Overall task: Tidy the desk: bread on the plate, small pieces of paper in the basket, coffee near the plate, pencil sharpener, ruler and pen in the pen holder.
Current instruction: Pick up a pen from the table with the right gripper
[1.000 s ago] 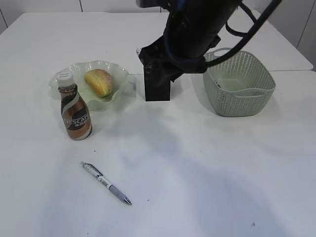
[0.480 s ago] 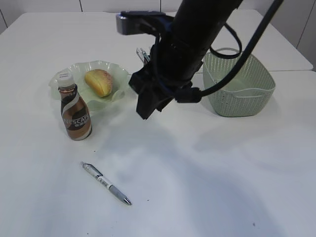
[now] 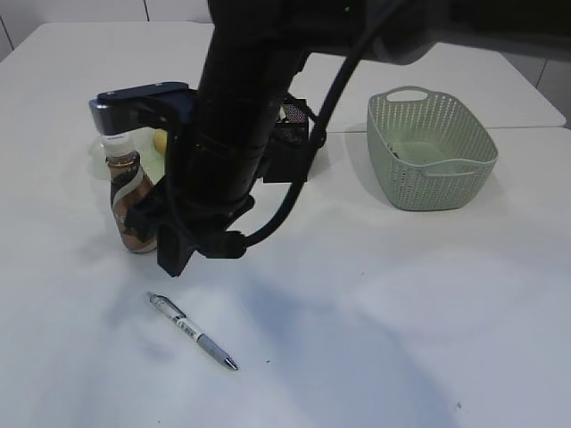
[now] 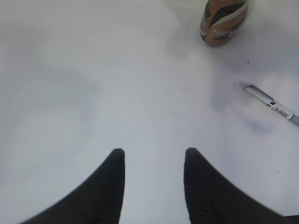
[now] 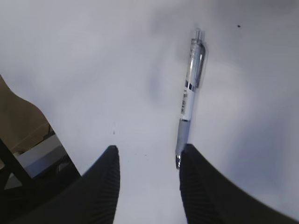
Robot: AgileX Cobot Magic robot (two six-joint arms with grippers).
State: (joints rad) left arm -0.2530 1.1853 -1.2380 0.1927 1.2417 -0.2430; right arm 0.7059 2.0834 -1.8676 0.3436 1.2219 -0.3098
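Near desk's front-left | pen [image 5: 189, 100] lies loose | right claw [image 5: 148, 156] half-open, empty | centre jaws across barrel before closing

The exterior view slants down across the desk [image 3: 401, 294] from its near side; both wrist views look down closely, sharing the pen [image 3: 192, 330].
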